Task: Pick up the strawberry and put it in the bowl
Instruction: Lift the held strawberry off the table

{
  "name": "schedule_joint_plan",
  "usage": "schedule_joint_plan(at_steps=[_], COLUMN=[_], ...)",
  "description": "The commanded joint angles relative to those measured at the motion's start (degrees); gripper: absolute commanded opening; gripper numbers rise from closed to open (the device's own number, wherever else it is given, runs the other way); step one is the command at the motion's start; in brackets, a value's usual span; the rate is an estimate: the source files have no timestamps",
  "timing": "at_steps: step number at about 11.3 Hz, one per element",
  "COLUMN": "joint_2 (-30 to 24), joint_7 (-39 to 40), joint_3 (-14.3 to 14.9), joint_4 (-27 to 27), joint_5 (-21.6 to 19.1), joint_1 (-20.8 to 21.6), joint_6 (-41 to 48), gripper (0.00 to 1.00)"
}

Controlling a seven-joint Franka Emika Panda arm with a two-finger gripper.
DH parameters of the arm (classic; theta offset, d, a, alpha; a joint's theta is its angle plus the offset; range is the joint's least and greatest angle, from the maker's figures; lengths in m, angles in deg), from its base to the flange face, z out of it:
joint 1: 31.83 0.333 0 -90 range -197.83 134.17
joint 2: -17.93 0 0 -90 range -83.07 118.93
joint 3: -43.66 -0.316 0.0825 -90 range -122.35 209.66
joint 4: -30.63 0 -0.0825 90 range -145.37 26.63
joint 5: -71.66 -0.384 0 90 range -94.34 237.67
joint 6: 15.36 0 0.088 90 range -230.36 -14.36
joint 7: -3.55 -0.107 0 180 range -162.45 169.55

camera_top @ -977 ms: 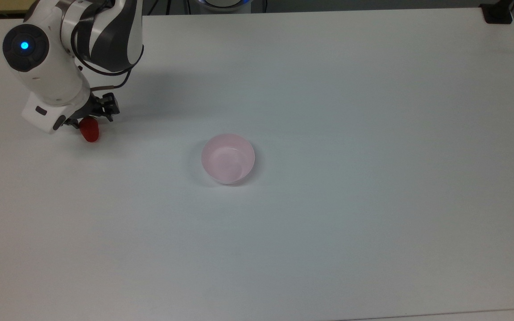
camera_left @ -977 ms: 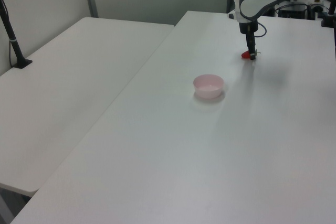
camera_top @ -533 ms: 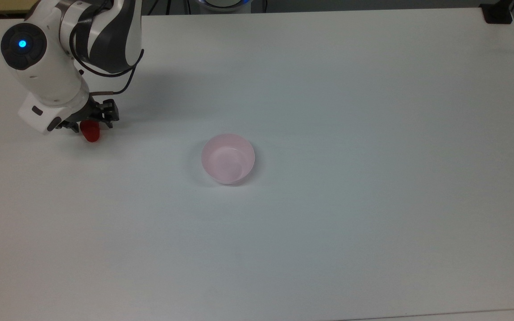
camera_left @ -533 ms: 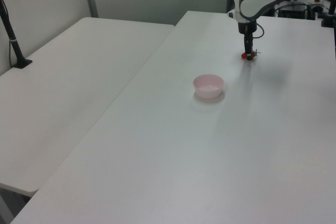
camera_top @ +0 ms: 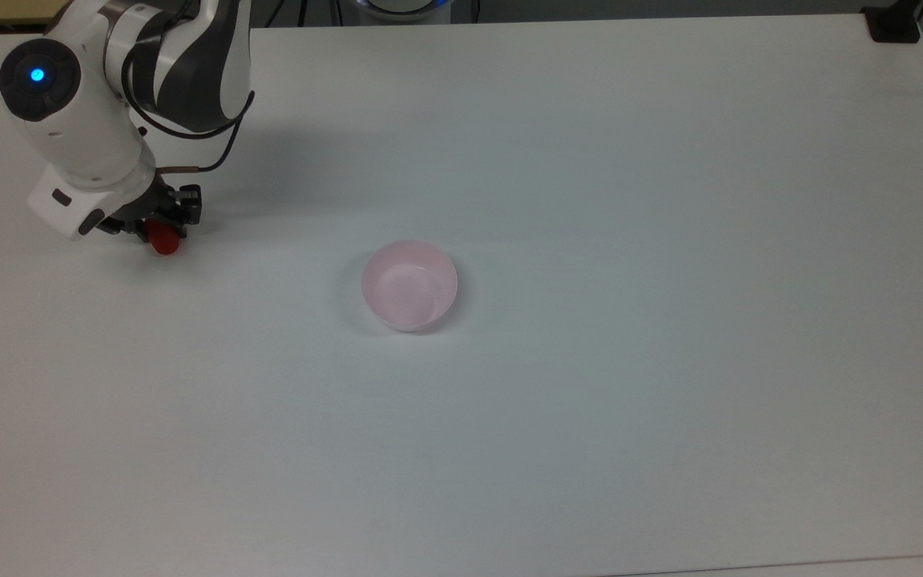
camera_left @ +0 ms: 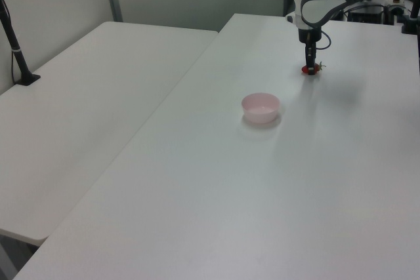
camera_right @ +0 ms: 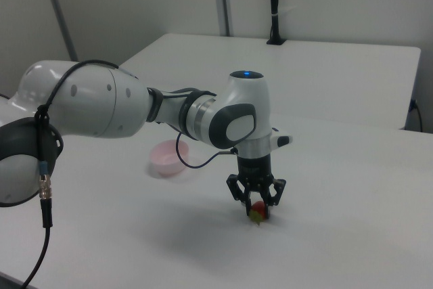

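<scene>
The strawberry [camera_top: 163, 239] lies on the white table [camera_top: 590, 401] at the far left in the top view, red with its green cap showing in the right view [camera_right: 256, 214]. The gripper [camera_top: 159, 227] stands straight over it, pointing down, with its black fingers [camera_right: 233, 189] spread to either side of the fruit; the jaws look partly open and straddle the strawberry, and whether the pads touch it cannot be told. In the left view the gripper [camera_left: 309, 68] and the strawberry [camera_left: 311, 69] sit at the far end of the table, toward the left view's right. The pink bowl [camera_top: 409, 285] stands upright and empty near the middle of the table, well apart from the strawberry, to the top view's right of it. In the right view the bowl [camera_right: 168, 157] sits behind the arm [camera_right: 135, 113], on the right view's left of the gripper [camera_right: 256, 201].
</scene>
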Motion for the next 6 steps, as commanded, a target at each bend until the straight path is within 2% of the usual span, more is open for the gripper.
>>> schedule_joint_plan(at_steps=[1,3,6], joint_2=[-2.1,-3.7,-5.3], joint_7=[-1.0,-3.0,-8.4], joint_3=[-0.1,-0.2,-0.8], joint_4=[-1.4,-1.3,1.9], joint_5=[-0.5,-0.6,-1.4], joint_1=[0.0,1.4,7.7], joint_6=[2.1,2.2,6.5], gripper=[0.44,0.44,0.45])
